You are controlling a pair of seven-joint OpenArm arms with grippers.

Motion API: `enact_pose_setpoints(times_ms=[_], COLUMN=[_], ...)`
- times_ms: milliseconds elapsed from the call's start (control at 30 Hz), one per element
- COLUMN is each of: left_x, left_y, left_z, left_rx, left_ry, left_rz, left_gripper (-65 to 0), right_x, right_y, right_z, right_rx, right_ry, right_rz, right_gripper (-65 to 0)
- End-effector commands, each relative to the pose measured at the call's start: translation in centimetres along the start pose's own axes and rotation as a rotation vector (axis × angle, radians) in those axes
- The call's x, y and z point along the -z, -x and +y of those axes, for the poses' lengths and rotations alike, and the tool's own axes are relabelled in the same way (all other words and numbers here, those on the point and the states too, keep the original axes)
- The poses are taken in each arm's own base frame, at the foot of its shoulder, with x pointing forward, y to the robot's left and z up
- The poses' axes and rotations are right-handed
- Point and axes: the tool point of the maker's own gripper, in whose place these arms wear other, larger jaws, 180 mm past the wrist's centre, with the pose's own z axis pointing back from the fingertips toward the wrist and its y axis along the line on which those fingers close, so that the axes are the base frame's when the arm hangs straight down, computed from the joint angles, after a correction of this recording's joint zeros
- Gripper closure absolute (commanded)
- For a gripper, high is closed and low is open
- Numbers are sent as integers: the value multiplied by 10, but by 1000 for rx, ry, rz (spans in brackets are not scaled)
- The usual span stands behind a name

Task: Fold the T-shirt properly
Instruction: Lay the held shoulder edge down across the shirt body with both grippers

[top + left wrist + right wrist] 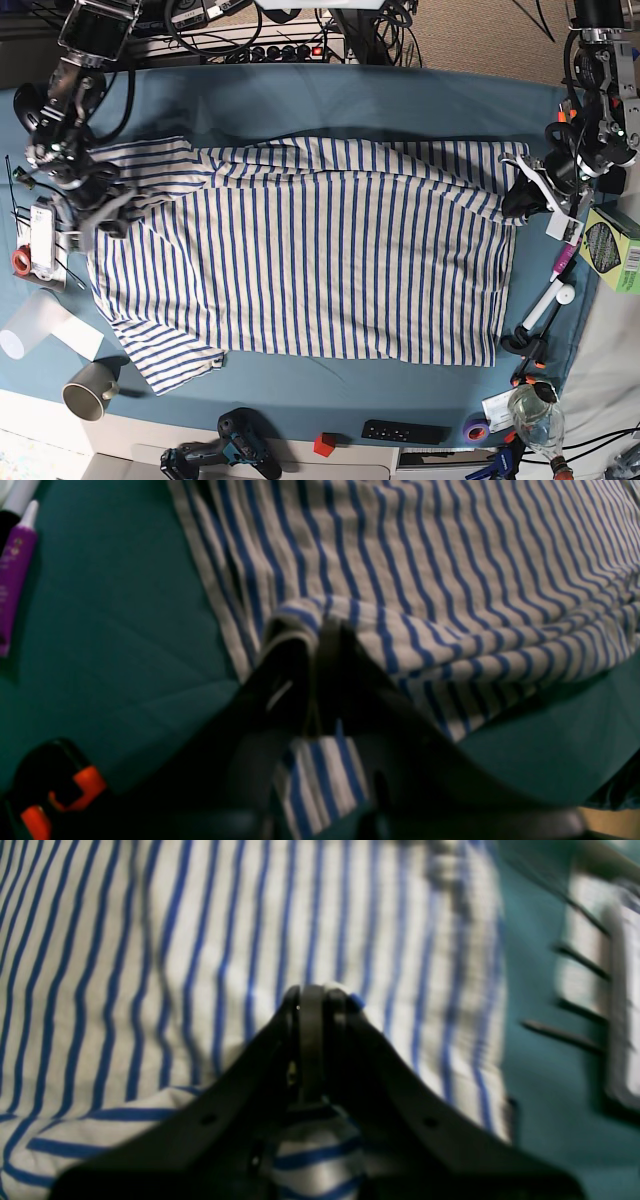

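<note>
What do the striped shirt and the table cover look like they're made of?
T-shirt: probably soft cotton-type knit, matte; it drapes and bunches where the left gripper pinches it. Table cover: likely a thin teal cloth or sheet, matte, with faint creases.

Right gripper (pixel 312 1000) sitting center frame, jaws pinched together on a fold of the T-shirt (pixel 200 965), striped fabric filling left and middle, teal table (pixel 540 1080) showing along the right edge beside a blurred white object (pixel 620 1005).
</note>
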Motion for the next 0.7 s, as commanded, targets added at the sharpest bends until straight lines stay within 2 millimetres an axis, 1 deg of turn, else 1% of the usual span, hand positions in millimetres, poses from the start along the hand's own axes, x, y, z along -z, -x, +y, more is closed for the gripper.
enact_pose_setpoints(times_ms=[0, 67, 167, 233, 367, 467, 600, 667], left_x=[-4, -3, -2, -4, -8, -10, -15, -19], left_y=[-13, -11, -9, -10, -15, -17, -20, -23], left_z=[1, -2, -3, 1, 15, 18, 21, 25], left_rx=[29, 42, 58, 62, 35, 33, 34, 49], left_ry=[6, 15, 21, 11, -47, -53, -43, -48], left_rz=[-31, -16, 1, 4, -3, 0, 8, 13], left_gripper=[0, 0, 0, 0, 0, 0, 0, 0], right_x=[-1, 4, 6, 3, -6, -13, -17, -17], right_y=[-24, -22, -18, -18, -24, -28, -32, -33], right_z=[-2, 1, -9, -22, -52, -68, -75, -74], right_rx=[-39, -74, -88, -101, -122, -141, -157, -151], right_ry=[5, 24, 98, 162, 274, 323, 332, 325], right_rz=[-61, -35, -7, 2, 5, 11, 10, 8], right_gripper=[0, 0, 0, 0, 0, 0, 0, 0])
